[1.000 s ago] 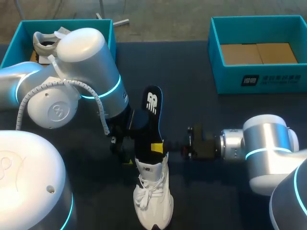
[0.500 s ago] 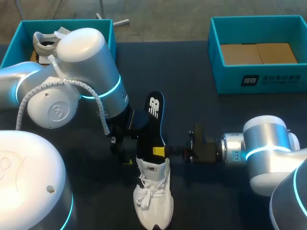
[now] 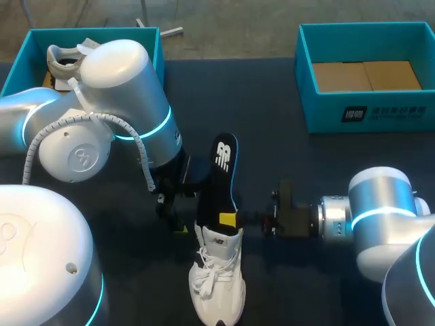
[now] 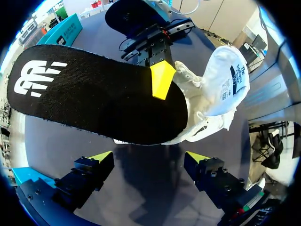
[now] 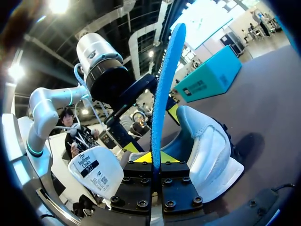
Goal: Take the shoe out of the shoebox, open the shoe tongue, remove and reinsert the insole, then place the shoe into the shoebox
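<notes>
- Nearest the robot, the white shoe rests on the dark table, toe toward the robot.
- The right gripper reaches in from the right and pinches the black insole, which stands out of the shoe's opening with its logo end farthest away.
- Only the right wrist view shows the insole edge-on, with its blue underside, both yellow tips pressed against it, and the tongue folded outward.
- Only the left wrist view shows the left gripper plainly: its fingers are spread and hold nothing, and the insole's logo face is ahead of them.
- At the far edge, the left shoebox holds a second shoe. The right shoebox shows a cardboard floor.
- Over the last second, the insole's top has dropped and slid right, while the right arm has drawn back.
</notes>
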### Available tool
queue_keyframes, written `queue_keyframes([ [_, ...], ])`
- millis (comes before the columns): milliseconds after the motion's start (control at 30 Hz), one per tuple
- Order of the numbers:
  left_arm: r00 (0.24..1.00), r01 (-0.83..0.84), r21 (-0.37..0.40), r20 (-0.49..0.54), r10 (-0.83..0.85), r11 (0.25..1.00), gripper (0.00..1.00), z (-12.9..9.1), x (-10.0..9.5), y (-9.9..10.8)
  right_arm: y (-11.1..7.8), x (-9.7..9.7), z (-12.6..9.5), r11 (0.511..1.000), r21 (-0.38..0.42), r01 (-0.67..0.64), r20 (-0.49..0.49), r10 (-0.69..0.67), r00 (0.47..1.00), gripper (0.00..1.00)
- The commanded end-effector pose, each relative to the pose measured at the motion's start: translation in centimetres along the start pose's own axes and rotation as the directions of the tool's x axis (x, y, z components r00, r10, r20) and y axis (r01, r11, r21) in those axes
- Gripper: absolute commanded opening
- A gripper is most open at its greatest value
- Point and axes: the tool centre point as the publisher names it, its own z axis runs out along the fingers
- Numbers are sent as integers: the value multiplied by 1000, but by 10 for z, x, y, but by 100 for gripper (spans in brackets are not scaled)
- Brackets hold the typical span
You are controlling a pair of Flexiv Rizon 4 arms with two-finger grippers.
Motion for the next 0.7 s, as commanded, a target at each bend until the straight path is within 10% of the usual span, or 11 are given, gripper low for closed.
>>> queue_keyframes([
  [33,1000,1,-2,1,-1,1000,100,1,0,-1,-5,-1,2,1000,3,0,-3,0,1000,0],
  [700,1000,1,-2,1,-1,1000,100,1,0,-1,12,-4,5,999,22,40,-25,-39,999,19],
])
